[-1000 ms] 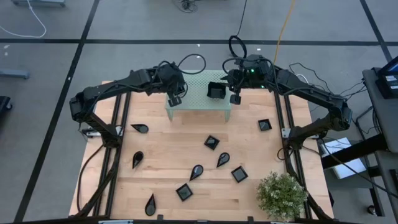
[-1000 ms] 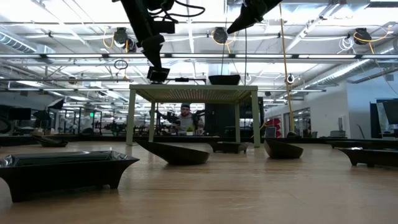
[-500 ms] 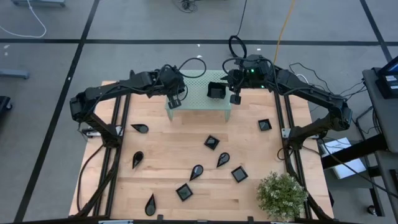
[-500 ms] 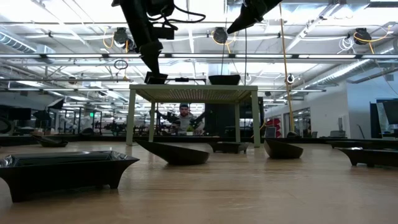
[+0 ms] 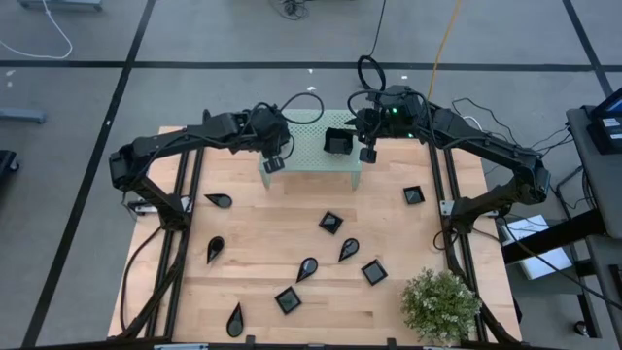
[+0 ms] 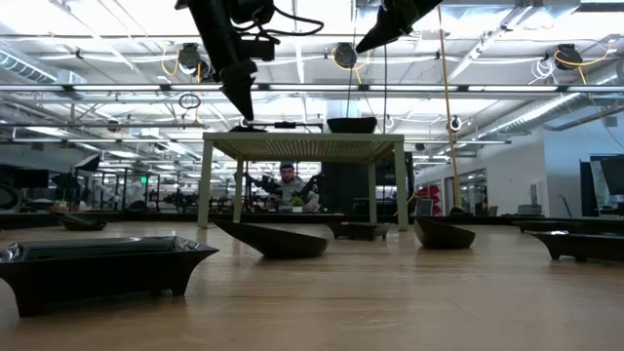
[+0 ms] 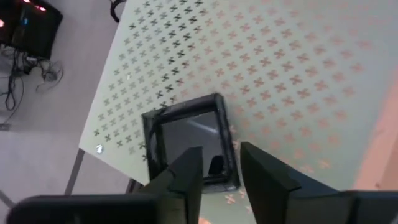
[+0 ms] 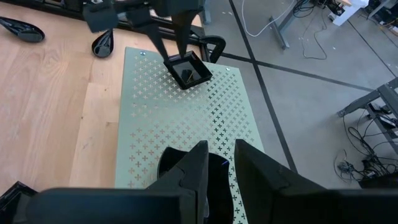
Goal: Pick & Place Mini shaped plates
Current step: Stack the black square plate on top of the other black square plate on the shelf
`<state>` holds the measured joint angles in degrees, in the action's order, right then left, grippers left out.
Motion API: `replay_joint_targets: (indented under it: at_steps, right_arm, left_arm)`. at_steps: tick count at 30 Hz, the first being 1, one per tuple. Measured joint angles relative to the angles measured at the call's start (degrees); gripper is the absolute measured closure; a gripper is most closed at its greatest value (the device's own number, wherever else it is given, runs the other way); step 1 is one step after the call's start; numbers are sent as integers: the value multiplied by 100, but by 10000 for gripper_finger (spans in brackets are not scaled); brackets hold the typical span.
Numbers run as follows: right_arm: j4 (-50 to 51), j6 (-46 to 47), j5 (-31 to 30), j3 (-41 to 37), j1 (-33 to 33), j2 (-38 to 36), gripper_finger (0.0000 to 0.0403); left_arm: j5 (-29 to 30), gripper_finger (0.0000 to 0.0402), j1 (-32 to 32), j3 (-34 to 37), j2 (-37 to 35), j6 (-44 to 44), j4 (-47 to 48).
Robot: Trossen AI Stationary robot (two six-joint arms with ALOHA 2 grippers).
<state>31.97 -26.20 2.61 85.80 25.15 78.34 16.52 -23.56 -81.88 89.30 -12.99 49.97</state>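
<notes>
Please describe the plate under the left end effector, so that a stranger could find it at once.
Find the pale green perforated stand at the table's far edge. Two black plates sit on it; this one is the small square plate on its left corner, under the left end effector.

Glossy black square plate (image 7: 189,144); pale green stand (image 7: 292,81), cross-shaped perforations; light wood table (image 5: 292,238).

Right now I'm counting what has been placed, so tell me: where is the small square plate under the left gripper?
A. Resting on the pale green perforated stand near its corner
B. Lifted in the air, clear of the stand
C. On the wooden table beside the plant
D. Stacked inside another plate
A: the left wrist view shows the square plate lying flat on the perforated stand near its corner, with the left gripper just above it.
</notes>
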Motion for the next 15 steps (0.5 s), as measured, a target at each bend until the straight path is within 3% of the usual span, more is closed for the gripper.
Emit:
replay_joint_targets:
  at_steps: [8, 15]
  right_arm:
    - [0, 0, 13, 0, 0, 0, 337]
    - [123, 0, 15, 0, 0, 0, 337]
  left_arm:
    - [-161, 271, 346, -596, -11, 353, 101]
    - [-2109, 284, 905, -529, -11, 954, 604]
